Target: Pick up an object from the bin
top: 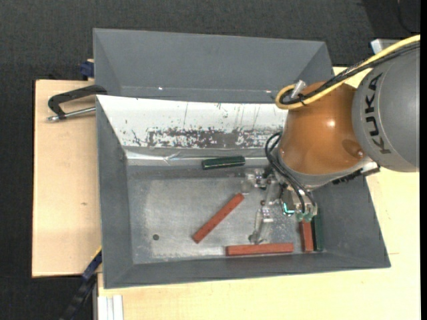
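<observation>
In the middle of the bin's floor: item 1, slanted stick [218, 219], red-brown, long and flat. It lies on a diagonal with its lower end toward the front wall and its upper end toward the right. It is taken here as the reference piece. The bin [113, 199] is grey metal with sloping walls.

Item 2, gripper [261, 227]: just right of the slanted stick's upper end, and apart from it. It hangs under the orange cover [313, 135] of the arm [393, 112]. Whether the tool is apart or together cannot be told, and nothing can be made out clamped in it.

Item 3, level stick [259, 249]: red-brown, right of the slanted stick's lower end, lying along the foot of the front wall. It is the piece nearest the gripper's tip, which stands right above it. Whether the two touch cannot be told.

Item 4, short stick [307, 236]: red-brown, further right of the slanted stick and beyond the gripper. It lies end-on to the front wall, and its near end is close to the level stick's right end.

Item 5, dark green piece [316, 231]: just beside the short stick, on the side away from the slanted stick and parallel to it.

Item 6, dark green bar [223, 163]: behind the slanted stick, well apart from it. It lies level at the foot of the scratched back wall.

Item 7, dark speck [155, 238]: left of the slanted stick's lower end, on bare floor. It is too small to identify.
</observation>
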`<state>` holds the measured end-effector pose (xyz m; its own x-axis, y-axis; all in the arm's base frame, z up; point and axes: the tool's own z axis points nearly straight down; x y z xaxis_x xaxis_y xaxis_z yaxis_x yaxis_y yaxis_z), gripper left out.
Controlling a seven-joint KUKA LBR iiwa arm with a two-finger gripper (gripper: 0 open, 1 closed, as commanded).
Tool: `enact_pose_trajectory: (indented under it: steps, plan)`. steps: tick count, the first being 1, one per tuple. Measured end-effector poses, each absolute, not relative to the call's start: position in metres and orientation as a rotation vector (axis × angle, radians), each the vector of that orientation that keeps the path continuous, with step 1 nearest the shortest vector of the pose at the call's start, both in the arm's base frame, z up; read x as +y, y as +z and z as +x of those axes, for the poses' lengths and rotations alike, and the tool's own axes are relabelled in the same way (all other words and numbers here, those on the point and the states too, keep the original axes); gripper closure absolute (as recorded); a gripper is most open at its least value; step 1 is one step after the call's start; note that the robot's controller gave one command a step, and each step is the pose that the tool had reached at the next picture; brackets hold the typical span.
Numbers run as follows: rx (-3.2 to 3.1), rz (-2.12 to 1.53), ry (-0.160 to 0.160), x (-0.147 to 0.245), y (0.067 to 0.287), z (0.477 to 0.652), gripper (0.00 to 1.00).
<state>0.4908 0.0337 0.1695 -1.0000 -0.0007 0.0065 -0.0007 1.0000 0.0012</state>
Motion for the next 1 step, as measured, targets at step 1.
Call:
enact_pose_trajectory:
  steps: [1]
  plan:
    - [-3.143,0.000,-0.002,0.0336,0.1735,0.4926,0.00]
